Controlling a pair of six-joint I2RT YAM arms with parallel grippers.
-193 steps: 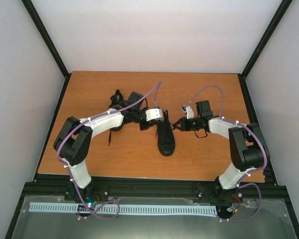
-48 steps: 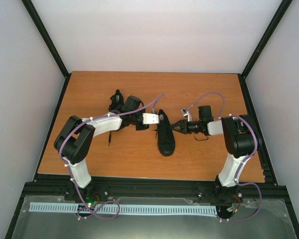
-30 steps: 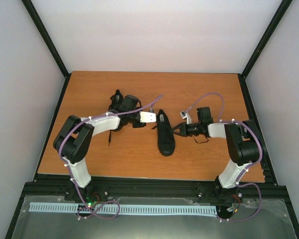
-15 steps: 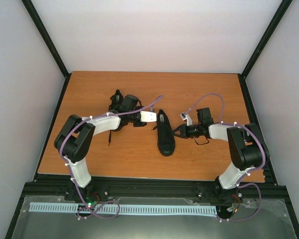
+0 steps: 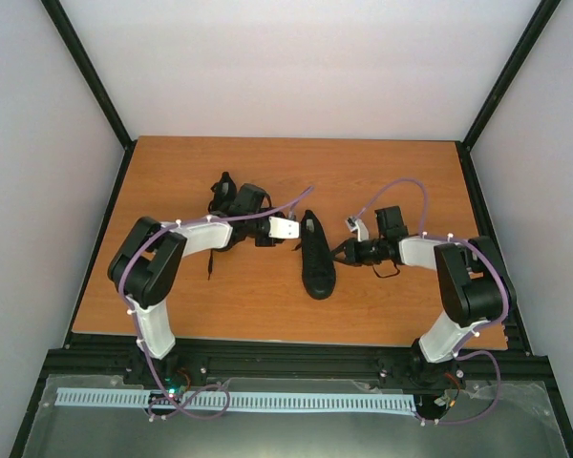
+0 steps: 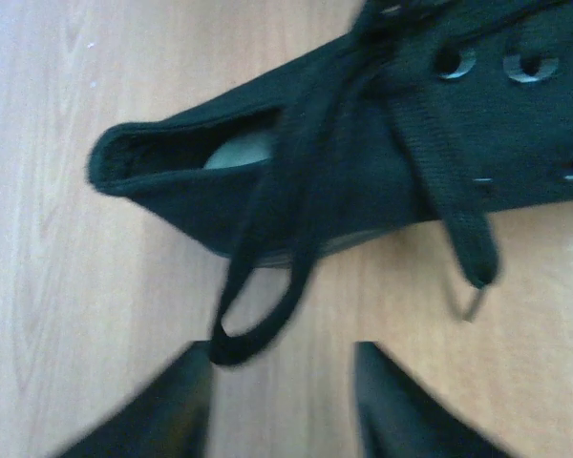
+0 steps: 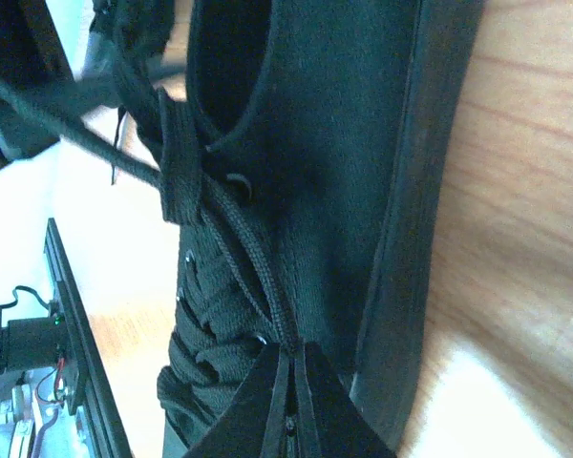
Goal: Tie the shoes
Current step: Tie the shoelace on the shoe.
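One black shoe (image 5: 317, 269) lies mid-table, toe toward the near edge. The other shoe (image 5: 223, 189) sits at the back left, mostly hidden behind the left arm. My left gripper (image 5: 298, 234) hovers just left of the middle shoe's heel end. In the left wrist view its fingers (image 6: 177, 401) stand apart, the gripper (image 6: 282, 361) open, and a lace loop (image 6: 267, 286) hangs from the shoe (image 6: 382, 181) beside the left fingertip. My right gripper (image 5: 337, 253) is at the shoe's right side. The right gripper (image 7: 292, 355) is shut on a lace (image 7: 253, 277) running along the shoe's eyelets (image 7: 344, 143).
A loose lace end (image 5: 210, 267) from the back-left shoe trails on the wooden table (image 5: 392, 305). Black frame posts (image 5: 482, 105) and white walls border the table. Purple cables (image 5: 401, 189) arch over both arms.
The left gripper's jaws have opened and let go of the lace loop, and it has drawn slightly left. The right gripper stays shut on its lace, moved slightly toward the near edge.
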